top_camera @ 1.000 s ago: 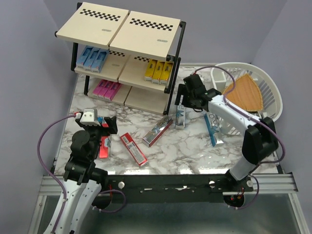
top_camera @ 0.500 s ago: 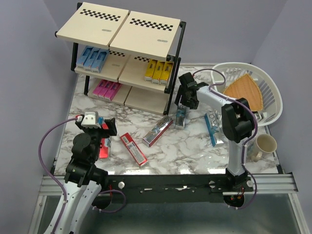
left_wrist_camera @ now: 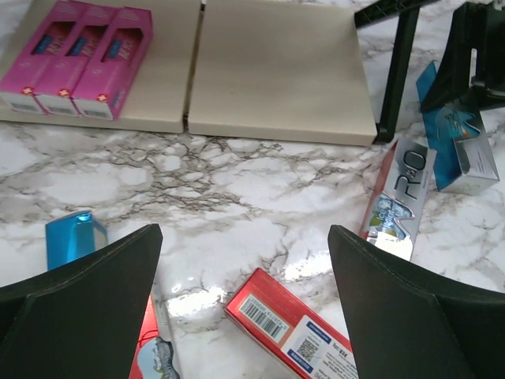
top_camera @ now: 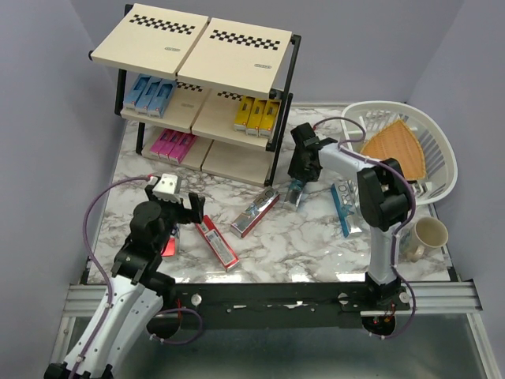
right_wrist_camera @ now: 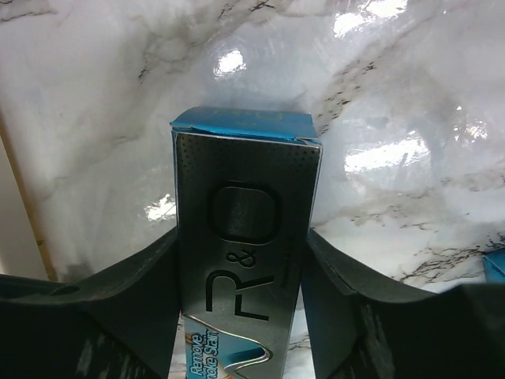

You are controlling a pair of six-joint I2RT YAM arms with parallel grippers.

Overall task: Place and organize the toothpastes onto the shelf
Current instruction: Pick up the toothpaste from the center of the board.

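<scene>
The silver box [right_wrist_camera: 246,205] is clamped in the right hand [right_wrist_camera: 241,245], its long axis pointing away from the hand, on the table [top_camera: 316,245] beside the shelf [top_camera: 237,162]. The left hand [left_wrist_camera: 243,233] is opened wide.

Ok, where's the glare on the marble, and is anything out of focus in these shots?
Right wrist view: white glare patches on the marble; the silver box is sharp, the right fingers flanking it soft. Left wrist view: one bright reflection beside the red box, the left fingers blurred. Top external view: even light, faint sheen near the front edge.
</scene>
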